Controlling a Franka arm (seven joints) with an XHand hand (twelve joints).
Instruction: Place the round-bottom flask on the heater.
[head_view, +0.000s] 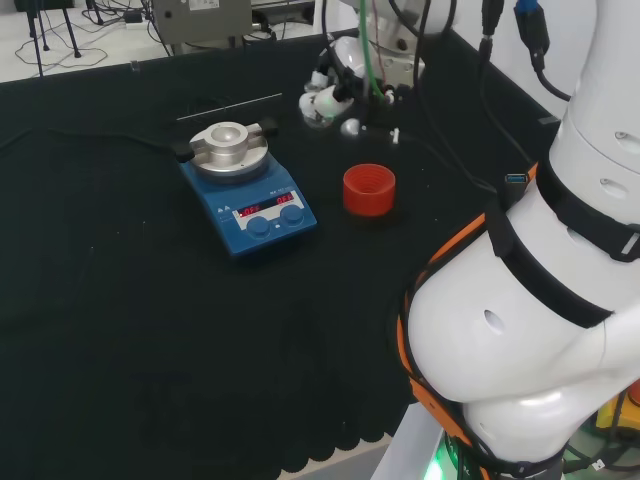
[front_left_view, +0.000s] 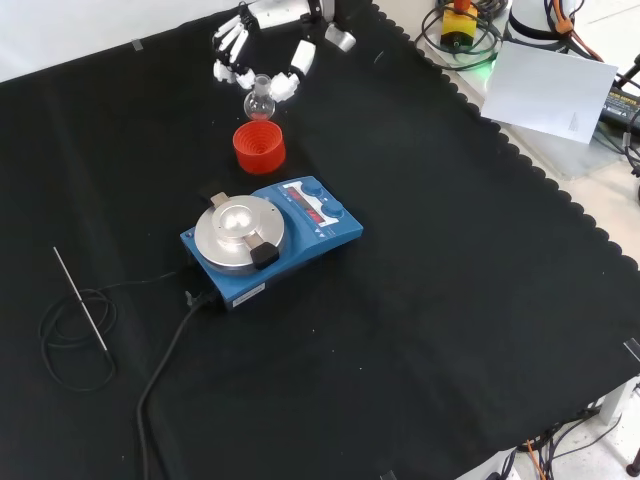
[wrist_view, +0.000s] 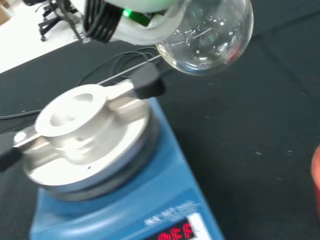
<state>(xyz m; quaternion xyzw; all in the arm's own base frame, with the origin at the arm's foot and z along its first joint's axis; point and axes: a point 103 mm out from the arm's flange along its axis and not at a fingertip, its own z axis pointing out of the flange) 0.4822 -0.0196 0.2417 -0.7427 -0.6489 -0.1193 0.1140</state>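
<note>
Bench (front_left_view: 450, 300) w/ black cloth carries blue heater (front_left_view: 270, 238), silver top bare. Red ribbed stand (front_left_view: 259, 147) just beyond it in front view. Hand (front_left_view: 240, 50) above stand, fingers curled round round-bottom flask (front_left_view: 260, 100), held clear of stand.

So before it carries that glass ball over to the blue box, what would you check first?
1. Flask held: round-bottom flask sits between the curled fingers of the hand. Ok.
2. Flask lifted off the red stand: the stand looks empty in the head view. Ok.
3. Heater in place, its metal top bare. Ok.
4. Path from stand to heater free of other things. Ok.
5. Flask contents: cannot tell.
6. Thin rod and cable lie away from the path. Ok.
</note>
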